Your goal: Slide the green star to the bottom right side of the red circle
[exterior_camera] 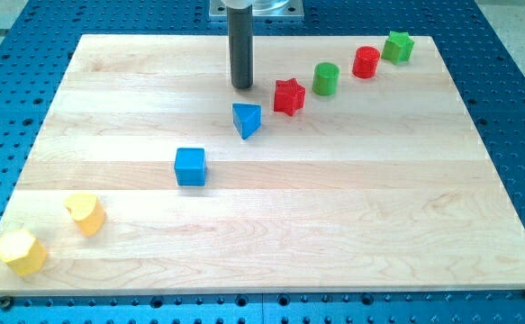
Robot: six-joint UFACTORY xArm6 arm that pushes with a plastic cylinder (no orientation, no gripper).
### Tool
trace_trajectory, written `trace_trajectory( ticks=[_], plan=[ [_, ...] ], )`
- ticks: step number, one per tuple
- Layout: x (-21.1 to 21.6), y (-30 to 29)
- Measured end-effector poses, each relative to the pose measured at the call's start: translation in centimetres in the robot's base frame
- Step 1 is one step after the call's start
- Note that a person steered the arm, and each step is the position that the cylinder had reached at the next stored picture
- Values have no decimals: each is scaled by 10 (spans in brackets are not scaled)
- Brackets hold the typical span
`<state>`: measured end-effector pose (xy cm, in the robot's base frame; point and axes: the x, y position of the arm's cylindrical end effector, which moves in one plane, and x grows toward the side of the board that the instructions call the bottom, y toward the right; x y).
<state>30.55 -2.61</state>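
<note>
The green star (398, 46) sits near the board's top right corner. The red circle (366, 62) stands just to its lower left, almost touching it. My tip (242, 86) rests on the board at the view's top centre, far left of both. It is just above the blue triangle (247, 119) and left of the red star (289, 96).
A green cylinder (326, 78) stands between the red star and the red circle. A blue cube (190, 166) lies left of centre. A yellow block (86, 213) and a yellow hexagon (22, 252) lie at the bottom left. The wooden board (334, 225) sits on a blue perforated table.
</note>
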Motion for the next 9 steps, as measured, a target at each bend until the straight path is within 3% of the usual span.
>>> trace_trajectory(
  ticks=[2, 3, 4, 5, 6, 7, 8, 9],
  plan=[
    [0, 3],
    [-31, -50],
    [-39, -61],
    [-38, -40],
    [-72, -4],
    [-99, 98],
    [-114, 151],
    [-114, 166]
  ],
)
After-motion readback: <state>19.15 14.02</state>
